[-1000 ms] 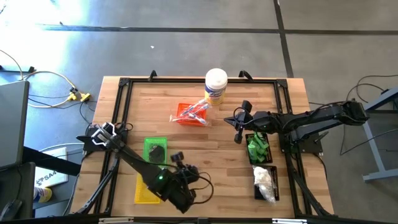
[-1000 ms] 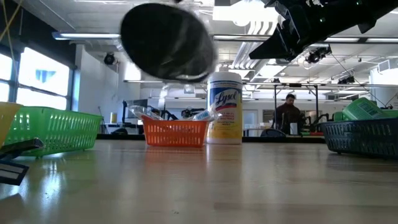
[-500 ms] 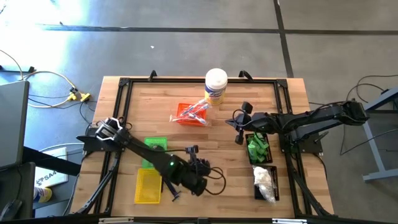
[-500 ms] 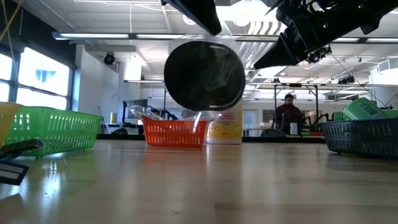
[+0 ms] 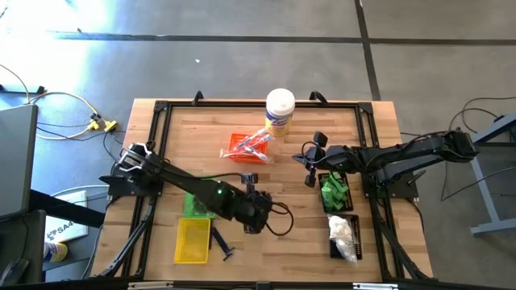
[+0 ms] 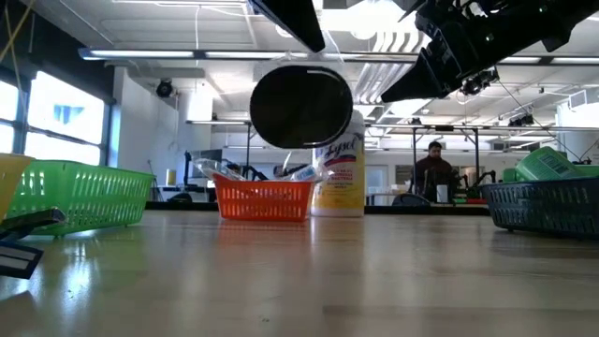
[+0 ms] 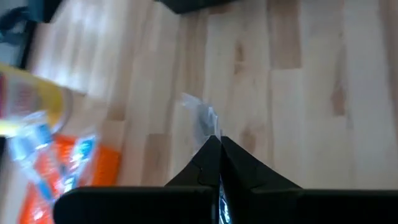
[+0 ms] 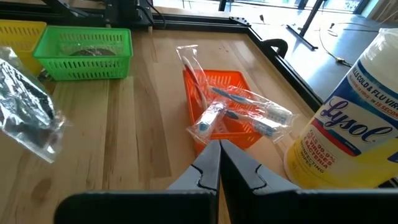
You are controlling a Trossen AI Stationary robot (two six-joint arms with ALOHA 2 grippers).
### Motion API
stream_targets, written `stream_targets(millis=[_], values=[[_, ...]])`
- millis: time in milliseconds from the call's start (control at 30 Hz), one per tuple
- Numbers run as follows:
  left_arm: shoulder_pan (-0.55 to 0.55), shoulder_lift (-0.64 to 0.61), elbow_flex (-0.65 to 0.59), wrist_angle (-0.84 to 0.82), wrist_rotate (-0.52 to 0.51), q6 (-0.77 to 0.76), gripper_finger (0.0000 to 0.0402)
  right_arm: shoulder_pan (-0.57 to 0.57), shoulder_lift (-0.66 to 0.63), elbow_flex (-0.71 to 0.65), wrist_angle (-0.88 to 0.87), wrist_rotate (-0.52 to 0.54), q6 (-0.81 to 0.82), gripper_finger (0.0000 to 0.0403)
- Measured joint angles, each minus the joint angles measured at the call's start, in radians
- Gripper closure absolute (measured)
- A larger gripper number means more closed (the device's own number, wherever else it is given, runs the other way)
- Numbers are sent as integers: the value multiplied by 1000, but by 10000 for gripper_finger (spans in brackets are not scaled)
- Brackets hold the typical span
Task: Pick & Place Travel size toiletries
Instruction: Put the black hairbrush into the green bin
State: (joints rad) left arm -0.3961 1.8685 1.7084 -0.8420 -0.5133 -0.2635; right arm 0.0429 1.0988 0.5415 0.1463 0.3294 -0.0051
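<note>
Counting from left to right on the counter (image 5: 266, 242), I see five mesh trays: one yellow tray (image 5: 192, 240), one green tray (image 5: 196, 199) partly under the left arm, one orange tray (image 5: 246, 148), and two dark trays (image 5: 352, 211) on the right side. One white canister (image 5: 280, 110) stands just beside the orange tray.

The orange tray holds clear-wrapped sticks (image 8: 242, 109) — about three, I cannot count them exactly. In the far dark tray lie green bottles (image 5: 333, 191) and in the near dark tray white fluffy bags (image 5: 343, 232).

The left gripper (image 5: 249, 178) is above the middle of the counter, between the green tray and the dark trays. Its jaws are together on a thin clear bag (image 7: 200, 116). Half a second ago this arm was nearer to the front edge; now it has moved toward the orange tray, and more of the yellow tray is uncovered.

The right gripper (image 5: 310, 179) hovers beside the far dark tray and has not changed its place. Its jaws are together with nothing between them.

Only the right wrist and low views show the left arm's bag with a black piece (image 8: 26, 109) inside — the high view hides it. Only the low view shows a person (image 6: 434, 170) far behind the counter.
</note>
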Motion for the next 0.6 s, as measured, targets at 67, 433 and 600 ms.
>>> stream_targets(millis=[67,433,600], values=[[16,-12,-51,82,48,40,401,0,0,0,0,0,0,400],[130,-119,-341,414,316,179,401,0,0,0,-2,0,0,400],[175,-195,-377,413,358,266,401,0,0,1,13,2,1,400]])
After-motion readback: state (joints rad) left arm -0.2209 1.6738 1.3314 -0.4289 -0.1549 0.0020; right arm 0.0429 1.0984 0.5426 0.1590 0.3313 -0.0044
